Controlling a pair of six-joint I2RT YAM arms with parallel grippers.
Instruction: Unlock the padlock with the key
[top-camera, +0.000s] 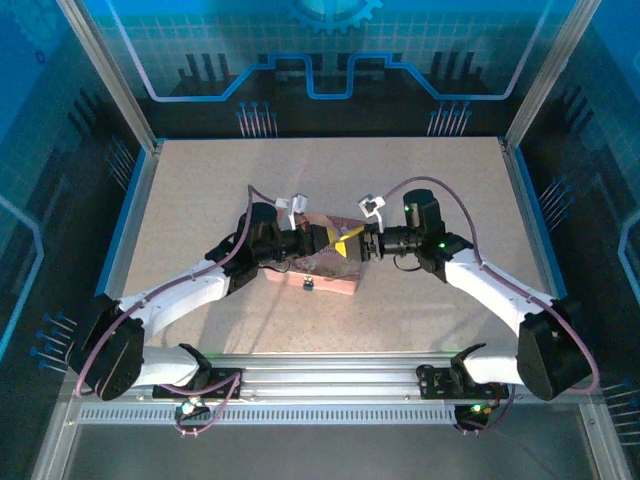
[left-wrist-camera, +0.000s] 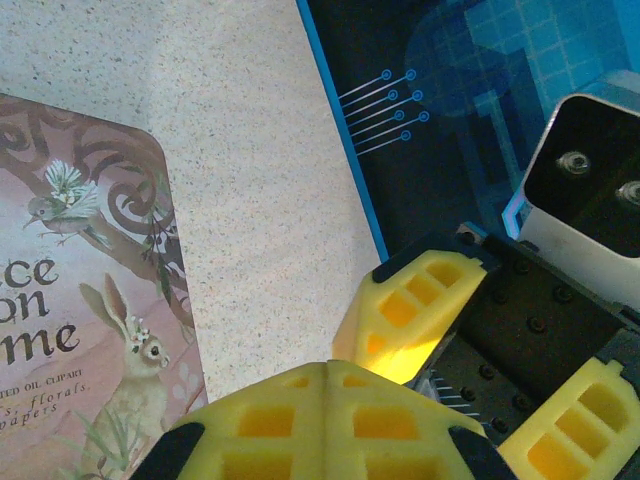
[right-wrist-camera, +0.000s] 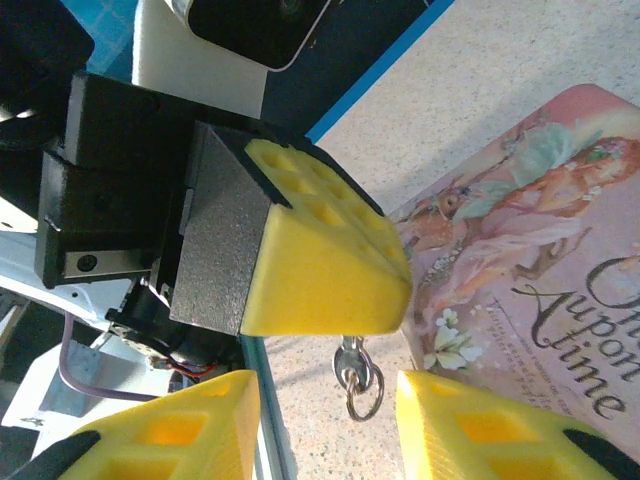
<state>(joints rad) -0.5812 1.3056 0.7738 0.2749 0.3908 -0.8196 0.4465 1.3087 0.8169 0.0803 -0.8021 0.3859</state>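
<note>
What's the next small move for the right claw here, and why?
Probably close the right claw on the key ring. Its jaws stand open either side of the dangling key ring, while the left claw is shut on the key, so the left alone seems to carry it.

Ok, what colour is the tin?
Pink tin, illustrated with a rabbit and bird; best in the left wrist view.

A pink illustrated tin (top-camera: 330, 283) lies on the speckled table (top-camera: 200, 200).
</note>
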